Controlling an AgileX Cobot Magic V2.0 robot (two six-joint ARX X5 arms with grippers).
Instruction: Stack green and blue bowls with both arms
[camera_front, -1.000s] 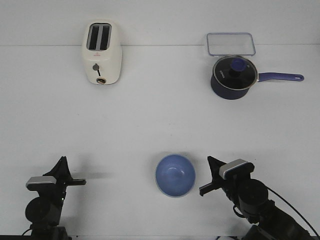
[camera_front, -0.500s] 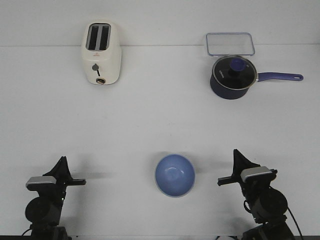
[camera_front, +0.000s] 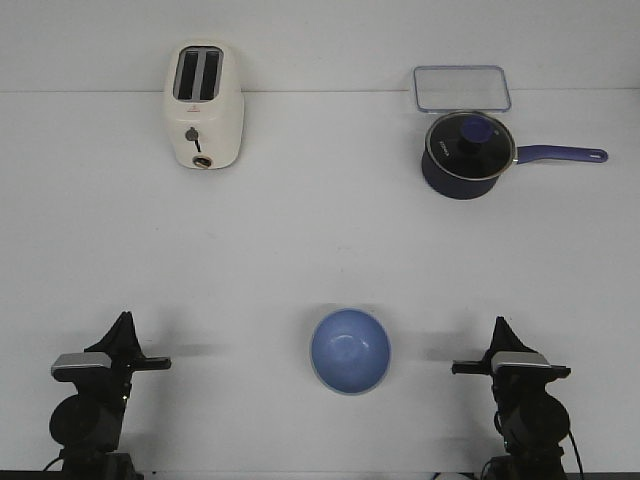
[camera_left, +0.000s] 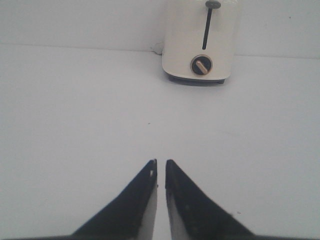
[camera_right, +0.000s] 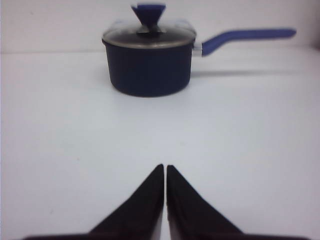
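We log the blue bowl lower centre, between closed left gripper and slightly nearer closed right gripper.

Both grippers closed (arms low, apart)

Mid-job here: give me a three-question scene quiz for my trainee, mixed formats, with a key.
1. True or false: the left pincer is holding the blue bowl.
2. Multiple choice: what stands far ahead of the right pincer in its wrist view? A) toaster B) saucepan C) clear container
3. Fill in: in the front view, the blue bowl sits on the table between the two ____.

Key: 1. False; both pincers are shut and empty. 2. B, the saucepan. 3. Arms. Only a thin pale rim edge shows under the blue bowl; whether that is the green one cannot be told.
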